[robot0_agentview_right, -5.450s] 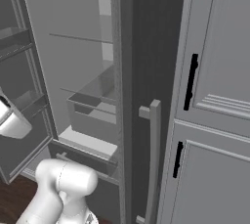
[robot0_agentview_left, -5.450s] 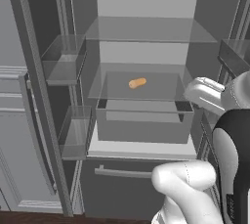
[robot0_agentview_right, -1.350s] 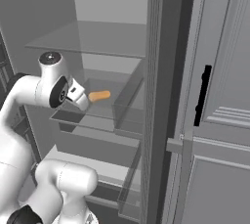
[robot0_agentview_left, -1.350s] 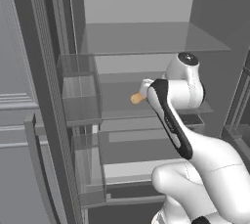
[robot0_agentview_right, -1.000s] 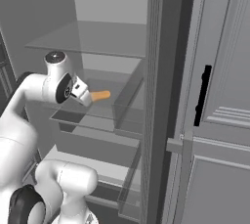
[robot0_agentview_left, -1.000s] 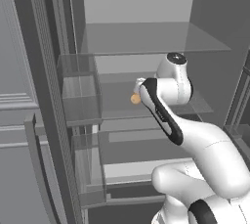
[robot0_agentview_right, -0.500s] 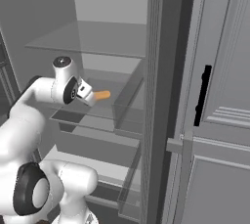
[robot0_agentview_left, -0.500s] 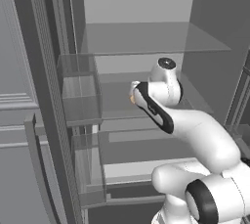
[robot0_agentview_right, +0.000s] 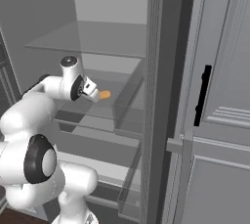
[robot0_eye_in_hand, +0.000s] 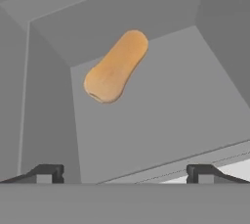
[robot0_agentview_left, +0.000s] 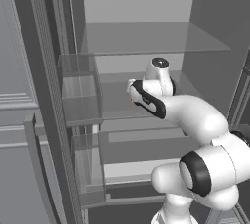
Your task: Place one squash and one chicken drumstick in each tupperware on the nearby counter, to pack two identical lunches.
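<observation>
Gripper (robot0_eye_in_hand: 124, 173): jaws stood wide apart, nothing between them; the two dark fingertips (robot0_eye_in_hand: 47, 173) showed low in the hand view, well short of the squash.
Squash (robot0_eye_in_hand: 116, 66): orange, pear-shaped, lay on its side on the clear glass shelf above a fridge drawer (robot0_eye_in_hand: 161, 110), its thick end nearer the gripper and its narrow end toward the back wall. From the right base view it showed as an orange tip (robot0_agentview_right: 104, 94) just beyond the hand.
Arm (robot0_agentview_left: 190, 115): white, bent over and reached into the open fridge at mid height, the hand tucked under the upper glass shelf (robot0_agentview_left: 146, 37).
Fridge: grey inside, clear door bins (robot0_agentview_left: 78, 91) on the left, a pulled-out lower drawer (robot0_agentview_left: 146, 149) beneath the arm.
Cabinet (robot0_agentview_right: 219, 96): grey panelled door with a black handle (robot0_agentview_right: 202, 96), to the right of the fridge.
</observation>
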Motion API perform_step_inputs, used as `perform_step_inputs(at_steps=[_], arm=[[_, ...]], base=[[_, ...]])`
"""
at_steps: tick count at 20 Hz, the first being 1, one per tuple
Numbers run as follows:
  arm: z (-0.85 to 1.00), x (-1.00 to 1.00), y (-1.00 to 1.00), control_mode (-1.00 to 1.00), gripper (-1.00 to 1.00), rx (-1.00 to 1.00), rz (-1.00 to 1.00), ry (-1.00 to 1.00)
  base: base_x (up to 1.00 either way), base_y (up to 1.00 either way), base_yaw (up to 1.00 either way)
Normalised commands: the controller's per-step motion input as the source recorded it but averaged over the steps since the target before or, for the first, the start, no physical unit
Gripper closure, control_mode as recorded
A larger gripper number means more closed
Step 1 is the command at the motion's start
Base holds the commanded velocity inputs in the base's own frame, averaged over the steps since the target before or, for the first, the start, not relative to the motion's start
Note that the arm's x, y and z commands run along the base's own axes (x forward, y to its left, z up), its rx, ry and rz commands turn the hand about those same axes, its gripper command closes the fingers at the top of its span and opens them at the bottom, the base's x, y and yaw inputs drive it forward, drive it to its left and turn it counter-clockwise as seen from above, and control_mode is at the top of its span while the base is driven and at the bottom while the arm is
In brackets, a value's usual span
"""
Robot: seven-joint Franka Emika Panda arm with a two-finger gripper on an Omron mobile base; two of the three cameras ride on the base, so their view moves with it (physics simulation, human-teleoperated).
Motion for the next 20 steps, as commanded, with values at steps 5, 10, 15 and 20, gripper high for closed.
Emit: perform_step_inputs(at_steps=[5,10,15,20], arm=[[-0.19,0.29,0.00,-1.00,-1.00,0.00,0.00,0.00],[-0.30,0.32,0.00,-1.00,-1.00,0.00,0.00,0.00],[-0.06,0.47,0.00,-1.00,-1.00,0.00,0.00,0.00],[-0.12,0.32,0.00,-1.00,-1.00,0.00,0.00,0.00]], base=[[0.00,0.00,0.00],[0.00,0.00,0.00],[0.00,0.00,0.00],[0.00,0.00,0.00]])
